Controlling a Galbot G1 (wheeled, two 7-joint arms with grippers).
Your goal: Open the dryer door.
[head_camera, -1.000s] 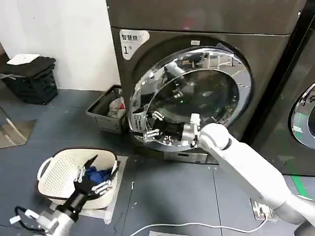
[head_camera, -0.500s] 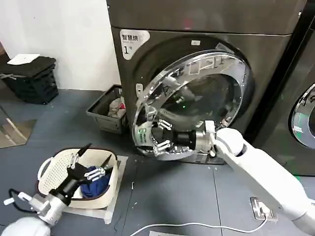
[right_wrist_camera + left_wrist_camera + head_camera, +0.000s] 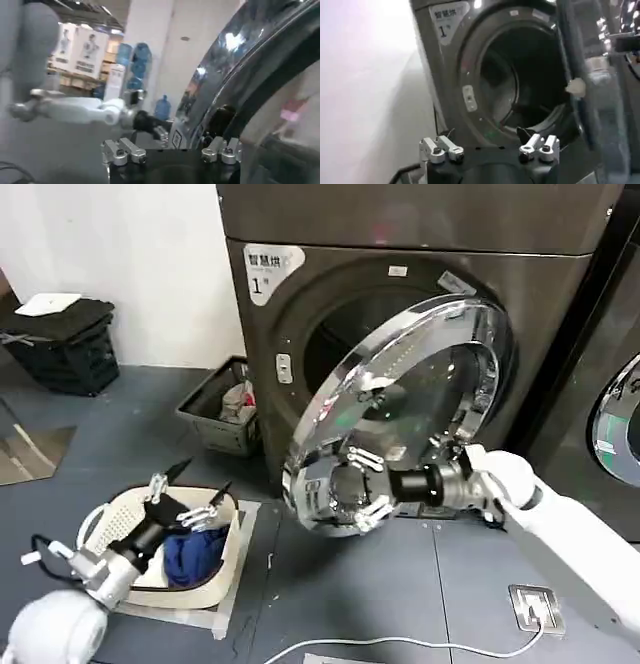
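Low on your left, the left gripper (image 3: 190,494) hovers with fingers spread and empty over a white laundry basket (image 3: 105,529) holding blue cloth. Beyond, a grey crate (image 3: 205,416) holds clothes. Your right gripper (image 3: 362,487), fingers splayed, meets the dryer door's (image 3: 440,354) lower rim; it stands partly open, needing more swing.

A white sticker (image 3: 272,266) on the dryer's front panel bears the number "1"

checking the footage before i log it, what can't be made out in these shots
- Head view: where the right gripper meets the large round chrome-rimmed dryer door; reflections in the chrome hide the contact.
- Head view: the far side of the dark drum opening, covered by the door.
- Head view: contents of the white perforated laundry basket, partly behind the left gripper.
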